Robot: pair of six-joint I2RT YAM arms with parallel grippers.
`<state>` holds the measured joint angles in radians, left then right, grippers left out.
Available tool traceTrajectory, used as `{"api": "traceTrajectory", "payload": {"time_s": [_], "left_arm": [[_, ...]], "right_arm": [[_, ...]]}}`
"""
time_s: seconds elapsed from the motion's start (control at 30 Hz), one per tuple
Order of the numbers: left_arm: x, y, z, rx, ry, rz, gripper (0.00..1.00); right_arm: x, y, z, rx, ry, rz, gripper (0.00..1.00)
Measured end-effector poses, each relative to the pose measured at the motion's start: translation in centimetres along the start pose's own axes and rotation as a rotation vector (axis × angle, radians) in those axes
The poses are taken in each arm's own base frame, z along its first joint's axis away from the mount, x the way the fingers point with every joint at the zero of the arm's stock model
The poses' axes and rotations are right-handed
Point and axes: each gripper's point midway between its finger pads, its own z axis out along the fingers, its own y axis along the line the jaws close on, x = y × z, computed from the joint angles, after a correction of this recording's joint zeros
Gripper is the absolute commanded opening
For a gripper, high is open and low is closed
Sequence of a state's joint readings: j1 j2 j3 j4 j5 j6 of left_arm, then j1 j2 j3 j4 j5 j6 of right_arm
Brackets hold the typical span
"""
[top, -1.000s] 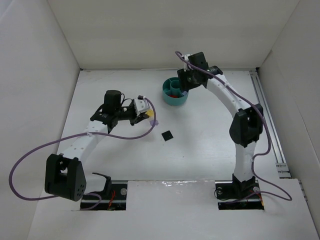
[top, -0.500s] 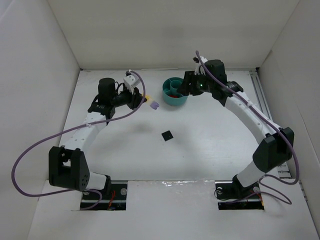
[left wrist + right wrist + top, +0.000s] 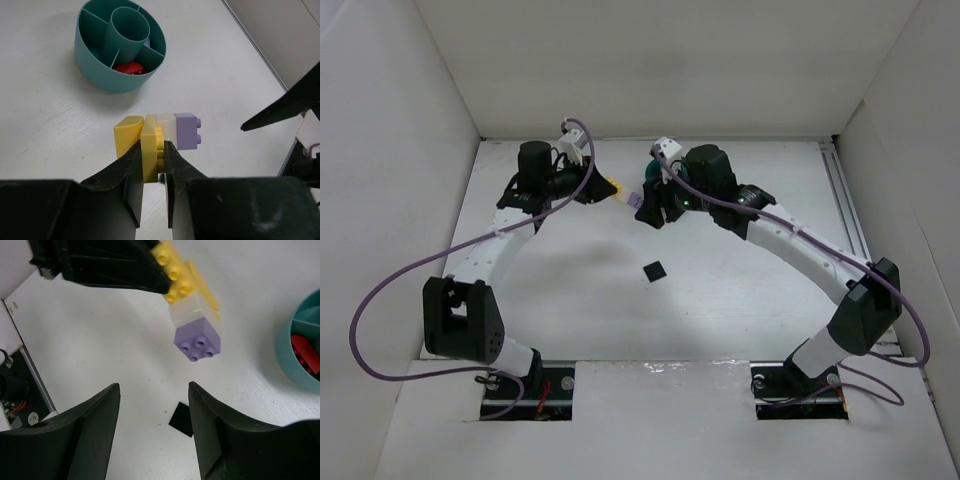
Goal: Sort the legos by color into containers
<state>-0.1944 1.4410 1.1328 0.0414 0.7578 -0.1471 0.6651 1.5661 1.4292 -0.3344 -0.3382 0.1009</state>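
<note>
Lego stack (image 3: 160, 134) raised to meet right gripper (image 3: 152, 389)

Lego stack of yellow, whitish and purple bricks was clamped at its yellow end by the left gripper (image 3: 152, 150), held in the air near the teal dish (image 3: 95, 75). Within the last second the left arm lifted it up and back. The right gripper swung off the dish to face the purple brick (image 3: 198, 342), fingers apart, not touching. Likely a pull-apart before sorting. Black lego (image 3: 654, 270) lay on the table (image 3: 740, 280); red legos (image 3: 129, 68) sat in one wedge.

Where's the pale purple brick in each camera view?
Top external: purple brick, upper centre.
Left wrist: just right of centre.
Right wrist: upper middle.
Shared landmark: the yellow brick in the same stack, visible in all three views.
</note>
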Motion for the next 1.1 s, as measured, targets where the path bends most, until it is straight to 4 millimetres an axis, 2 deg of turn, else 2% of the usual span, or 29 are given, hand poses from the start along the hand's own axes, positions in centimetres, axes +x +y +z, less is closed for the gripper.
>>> {"api": "traceTrajectory", "payload": {"time_s": [0.07,0.2,0.4,0.57,0.87,1.1], "left_arm": [[0.2,0.2,0.3,-0.007,0.019,-0.035,0.00],[1.3,0.2,0.1,-0.010,0.060,-0.085,0.00],[3.0,-0.5,-0.3,0.030,0.135,-0.134,0.00],[3.5,-0.8,-0.4,0.063,0.174,-0.150,0.00],[3.7,-1.1,-0.8,0.090,0.188,-0.166,0.00],[3.7,-1.4,-0.8,0.106,0.190,-0.168,0.00]], "right_arm": [[0.0,0.6,0.2,-0.013,-0.002,-0.038,0.65],[0.2,0.2,0.8,0.007,0.002,-0.094,0.73],[1.3,-1.4,2.1,0.063,0.030,-0.169,0.74],[1.8,-2.0,2.5,0.079,0.046,-0.212,0.74],[2.5,-0.2,2.9,0.048,0.070,-0.251,0.74],[3.9,-0.1,3.6,0.040,0.112,-0.251,0.74]]}}
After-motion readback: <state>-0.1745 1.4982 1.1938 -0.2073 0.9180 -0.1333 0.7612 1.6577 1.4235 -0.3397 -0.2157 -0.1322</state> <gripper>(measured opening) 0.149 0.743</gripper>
